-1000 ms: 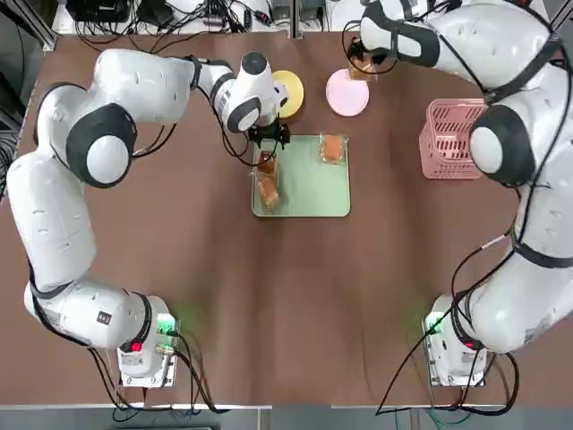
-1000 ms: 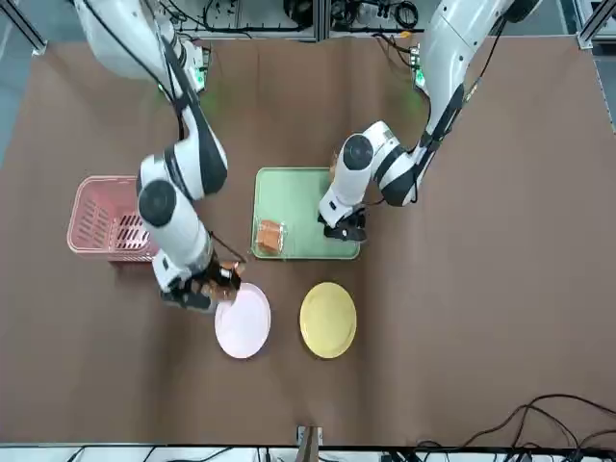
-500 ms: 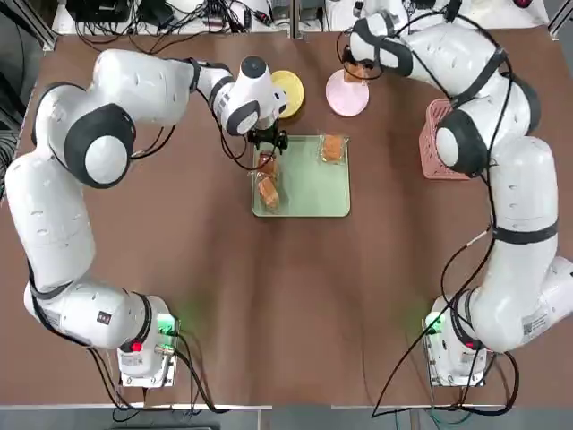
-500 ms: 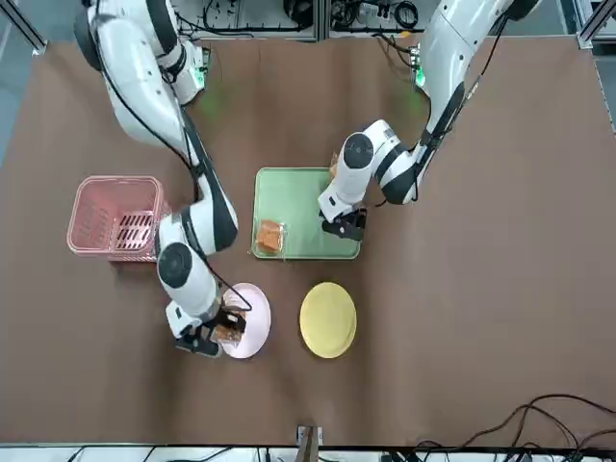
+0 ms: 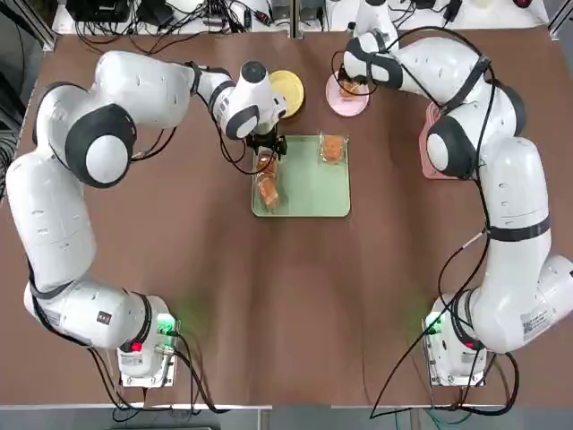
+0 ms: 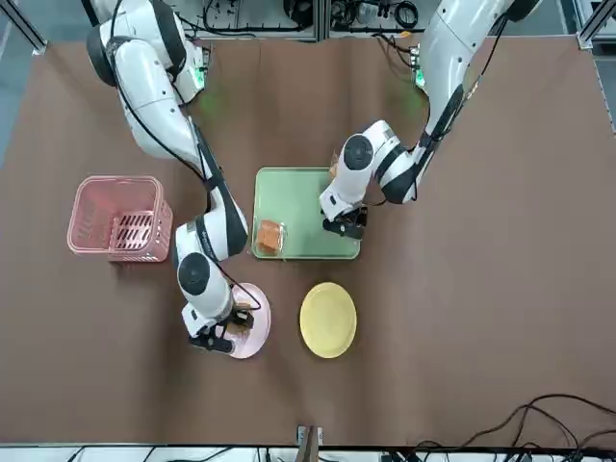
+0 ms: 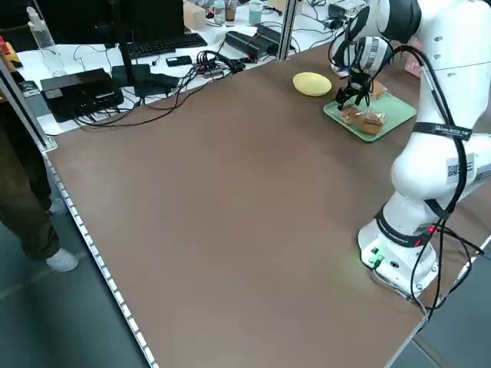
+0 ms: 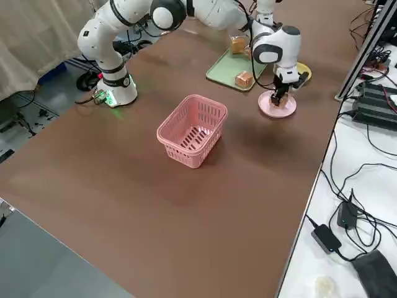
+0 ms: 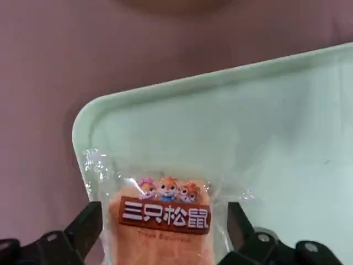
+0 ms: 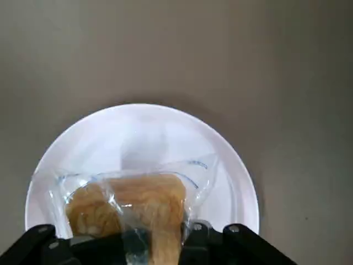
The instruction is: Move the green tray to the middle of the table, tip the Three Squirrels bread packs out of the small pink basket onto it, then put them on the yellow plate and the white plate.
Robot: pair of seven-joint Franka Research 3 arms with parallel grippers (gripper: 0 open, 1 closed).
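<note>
Right gripper point(image 10: 154, 245) pinches a clear-wrapped bread pack point(image 10: 138, 207) over the round pinkish-white plate point(image 10: 229, 182); best lower gently, then release! Left gripper point(image 9: 165, 226), open, straddles another on the plate's neighbouring green tray point(image 9: 287, 143).

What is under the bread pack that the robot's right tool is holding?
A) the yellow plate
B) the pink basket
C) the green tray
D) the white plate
D, because the pale white plate shows right below the bread pack gripped in the right tool.
</note>
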